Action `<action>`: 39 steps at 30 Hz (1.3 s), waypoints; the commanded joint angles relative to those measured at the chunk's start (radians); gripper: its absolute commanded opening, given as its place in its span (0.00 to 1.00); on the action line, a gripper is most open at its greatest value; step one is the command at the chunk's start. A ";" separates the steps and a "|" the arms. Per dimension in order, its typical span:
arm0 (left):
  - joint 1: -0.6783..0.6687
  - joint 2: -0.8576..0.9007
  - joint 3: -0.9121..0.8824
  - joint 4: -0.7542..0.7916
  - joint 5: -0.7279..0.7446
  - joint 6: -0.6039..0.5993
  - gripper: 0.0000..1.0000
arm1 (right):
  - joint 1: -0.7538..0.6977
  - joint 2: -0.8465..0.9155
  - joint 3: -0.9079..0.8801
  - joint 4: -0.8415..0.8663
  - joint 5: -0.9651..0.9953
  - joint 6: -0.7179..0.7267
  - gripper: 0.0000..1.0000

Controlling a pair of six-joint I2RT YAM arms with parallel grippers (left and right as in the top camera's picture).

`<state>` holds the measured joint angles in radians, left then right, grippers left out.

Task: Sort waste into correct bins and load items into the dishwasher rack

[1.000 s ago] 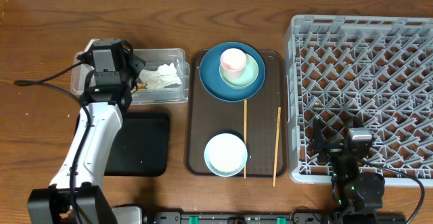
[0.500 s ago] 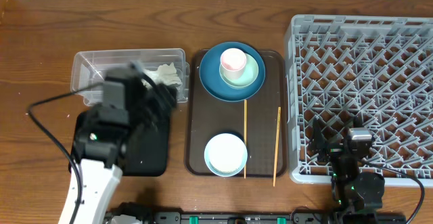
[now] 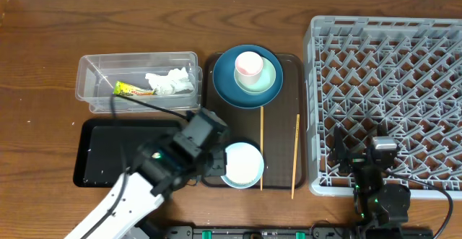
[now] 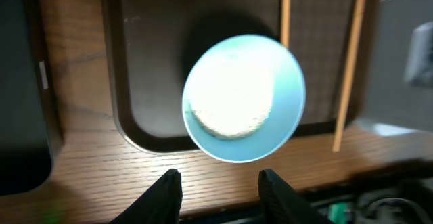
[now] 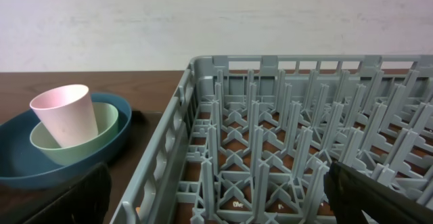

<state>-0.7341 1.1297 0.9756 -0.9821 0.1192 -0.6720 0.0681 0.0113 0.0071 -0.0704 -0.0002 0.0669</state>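
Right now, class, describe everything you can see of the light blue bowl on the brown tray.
The light blue bowl is round, smooth and plastic-looking, with a whitish inside that glare washes out. It sits upright at the near end of the brown tray, its rim beside a wooden chopstick; contact is unclear. The left gripper hovers part open by its left edge, not touching.

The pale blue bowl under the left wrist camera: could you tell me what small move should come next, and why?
Probably lower the left gripper onto the left rim of the bowl and close. Its jaws stand part open and empty well above that rim, and the bowl lies unobstructed on the brown tray.
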 commanded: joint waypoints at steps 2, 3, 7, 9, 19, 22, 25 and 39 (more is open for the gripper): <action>-0.050 0.090 -0.017 -0.005 -0.091 0.017 0.41 | 0.009 -0.005 -0.002 -0.004 0.000 -0.005 0.99; -0.055 0.119 -0.021 -0.005 -0.106 0.017 0.41 | 0.009 -0.005 -0.002 -0.004 0.000 -0.005 0.99; -0.056 0.232 -0.024 0.005 -0.121 0.018 0.41 | 0.009 -0.005 -0.002 -0.004 0.000 -0.005 0.99; -0.057 0.284 -0.024 0.025 -0.120 0.034 0.41 | 0.009 -0.005 -0.002 -0.004 0.000 -0.005 0.99; -0.056 0.452 -0.024 0.081 -0.120 0.104 0.41 | 0.009 -0.005 -0.002 -0.004 0.000 -0.005 0.99; -0.056 0.462 -0.024 0.106 -0.123 0.120 0.41 | 0.009 -0.005 -0.002 -0.004 0.000 -0.005 0.99; -0.056 0.466 -0.024 0.134 -0.143 0.118 0.37 | 0.009 -0.005 -0.002 -0.005 0.000 -0.005 0.99; -0.056 0.466 -0.063 0.178 -0.222 0.118 0.29 | 0.009 -0.005 -0.002 -0.004 0.000 -0.005 0.99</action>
<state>-0.7876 1.5852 0.9424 -0.8101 -0.0750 -0.5640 0.0681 0.0113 0.0071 -0.0708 -0.0002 0.0669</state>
